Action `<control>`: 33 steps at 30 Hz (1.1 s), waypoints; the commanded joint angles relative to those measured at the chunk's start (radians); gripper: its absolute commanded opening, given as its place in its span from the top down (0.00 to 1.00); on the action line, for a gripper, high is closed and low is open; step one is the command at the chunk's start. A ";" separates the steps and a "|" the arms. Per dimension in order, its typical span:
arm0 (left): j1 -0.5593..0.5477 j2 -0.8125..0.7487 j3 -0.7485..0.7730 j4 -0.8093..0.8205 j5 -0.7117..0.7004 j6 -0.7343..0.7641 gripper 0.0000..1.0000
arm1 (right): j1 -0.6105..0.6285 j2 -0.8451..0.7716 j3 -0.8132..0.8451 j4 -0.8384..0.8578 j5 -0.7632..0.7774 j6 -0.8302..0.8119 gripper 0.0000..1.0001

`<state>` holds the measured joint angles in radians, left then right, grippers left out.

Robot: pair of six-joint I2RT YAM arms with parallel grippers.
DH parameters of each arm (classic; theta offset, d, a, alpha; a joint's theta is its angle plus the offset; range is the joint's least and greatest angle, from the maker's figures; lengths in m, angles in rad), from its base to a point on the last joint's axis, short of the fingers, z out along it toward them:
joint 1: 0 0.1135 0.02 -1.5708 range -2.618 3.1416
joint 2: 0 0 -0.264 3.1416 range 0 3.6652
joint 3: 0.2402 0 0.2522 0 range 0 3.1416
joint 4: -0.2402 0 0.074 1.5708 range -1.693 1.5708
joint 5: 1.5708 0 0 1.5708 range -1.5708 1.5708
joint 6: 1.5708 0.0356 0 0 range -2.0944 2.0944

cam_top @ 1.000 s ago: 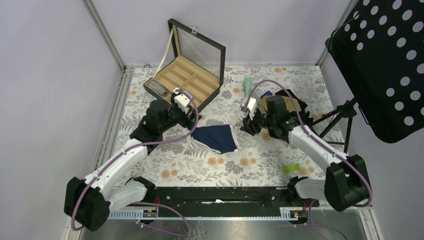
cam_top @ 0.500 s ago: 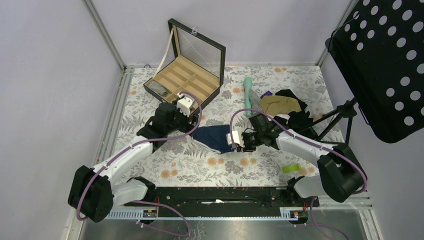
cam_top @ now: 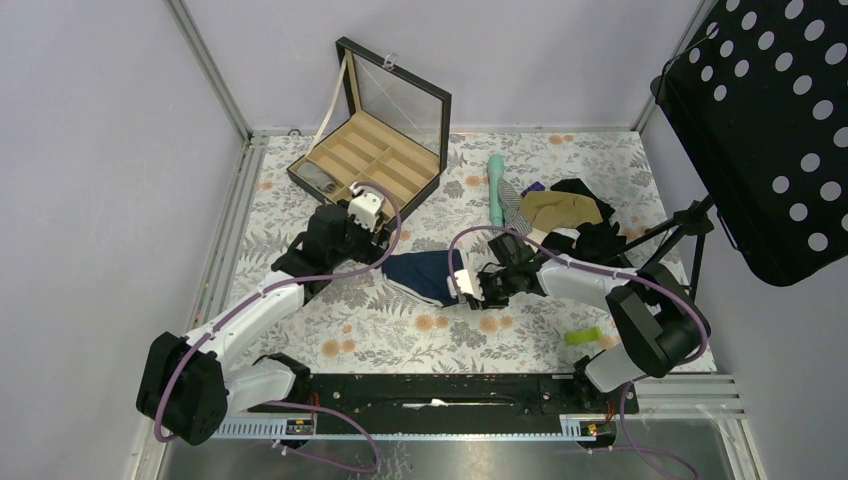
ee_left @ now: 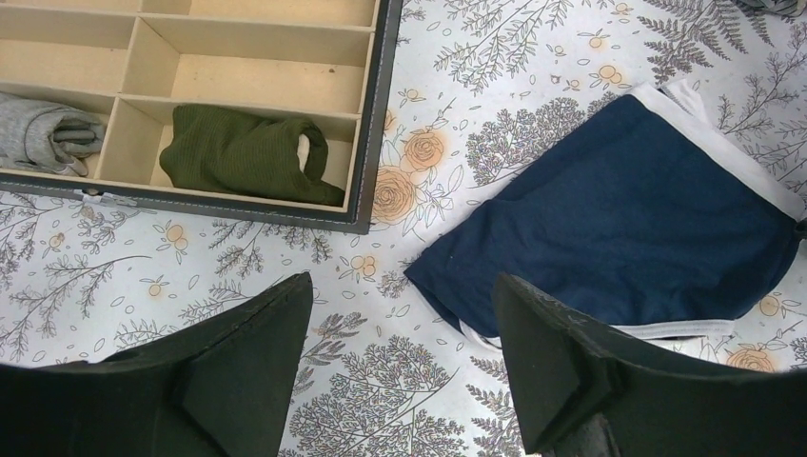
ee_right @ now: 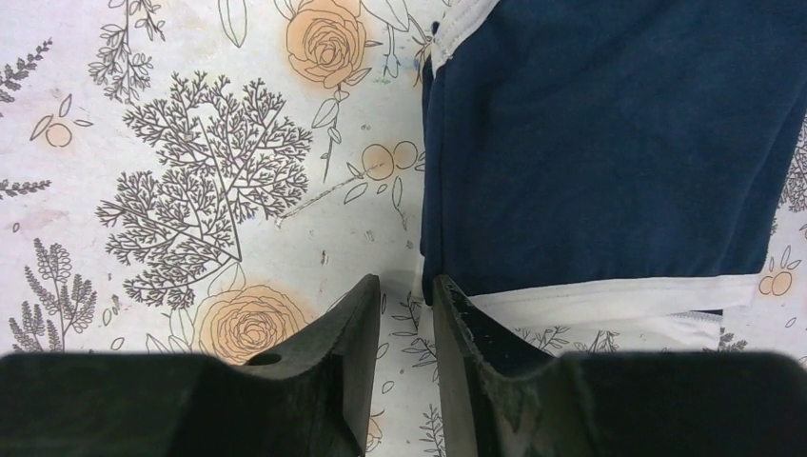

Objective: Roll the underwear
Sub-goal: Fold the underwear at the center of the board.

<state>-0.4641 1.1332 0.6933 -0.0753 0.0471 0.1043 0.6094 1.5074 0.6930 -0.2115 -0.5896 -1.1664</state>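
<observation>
Colours only:
- underwear (cam_top: 430, 275) is showing dark navy, with a narrow white band running along its edge.
- table cover (cam_top: 380, 330) is reading white, carrying grey fern and branch prints plus orange roses.
- box (cam_top: 380, 155) is showing a black frame and tan compartments. They are holding a dark green roll (ee_left: 252, 157) and a grey roll (ee_left: 48, 133).
- left gripper (ee_left: 402, 286) and right gripper (ee_right: 406, 286) are both showing black.
- left arm (cam_top: 240, 325) is mixing white and black links, with a purple cable (cam_top: 330, 279) running along it.
- far right: a tan garment (cam_top: 560, 210) is lying beside a black garment (cam_top: 600, 240), with a mint-green tube (cam_top: 495, 180) nearby.
- a lime-green bit (cam_top: 583, 336) is showing near the right base.
- panel (cam_top: 770, 130) is showing black with white dots.
</observation>
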 commanded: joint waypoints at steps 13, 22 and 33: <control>0.007 -0.017 0.011 -0.011 0.053 0.031 0.23 | 0.026 0.018 0.096 -0.011 0.018 0.014 0.64; 0.007 -0.008 0.015 -0.020 0.072 0.020 0.24 | 0.027 0.106 0.125 -0.074 0.032 -0.006 0.61; 0.006 -0.047 -0.019 -0.025 0.217 0.169 0.26 | 0.038 0.261 0.270 -0.283 0.126 -0.064 0.92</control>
<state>-0.4625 1.1324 0.6933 -0.1329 0.1482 0.1646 0.6369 1.6943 0.9142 -0.3374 -0.5289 -1.2037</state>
